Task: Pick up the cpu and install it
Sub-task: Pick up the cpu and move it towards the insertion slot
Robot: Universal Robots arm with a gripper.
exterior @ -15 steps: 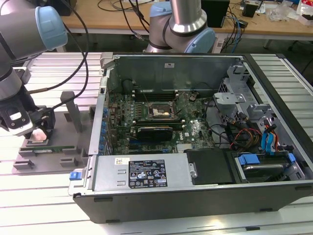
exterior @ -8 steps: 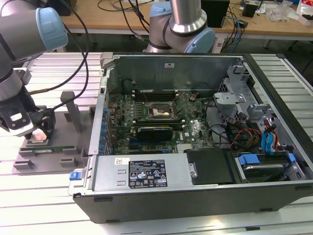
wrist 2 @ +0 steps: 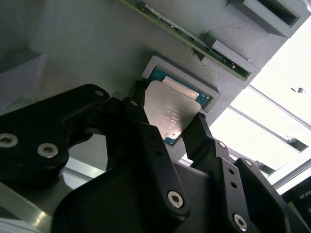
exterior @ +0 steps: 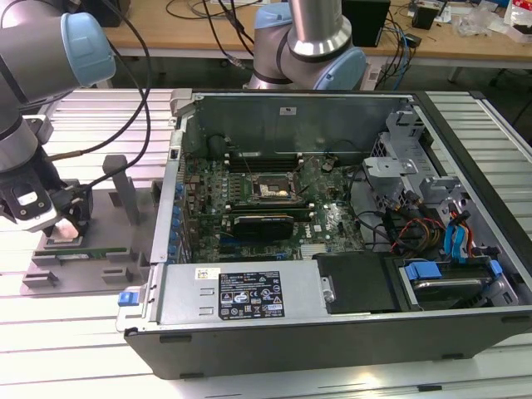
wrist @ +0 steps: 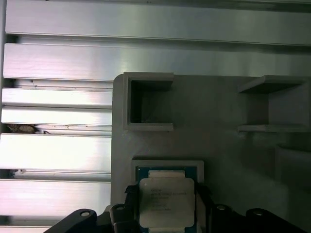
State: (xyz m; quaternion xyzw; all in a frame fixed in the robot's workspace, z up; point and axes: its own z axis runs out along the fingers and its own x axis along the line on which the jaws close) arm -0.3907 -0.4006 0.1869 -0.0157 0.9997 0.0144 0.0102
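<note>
Cpu (wrist 2: 170,114) lies at the pocket of a grey holder (wrist: 218,111); the gripper (wrist 2: 167,116) clasps it, black fingers (wrist 2: 146,131) narrowed against two opposite edges; an open computer (exterior: 191,291) stands beside.

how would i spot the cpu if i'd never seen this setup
Find the open computer case; on the exterior view's left of it lies a grey parts holder. In a shallow square pocket, at the claw, sits the cpu: a flat square with a shiny silver top, unlike the long green memory stick nearby.
</note>
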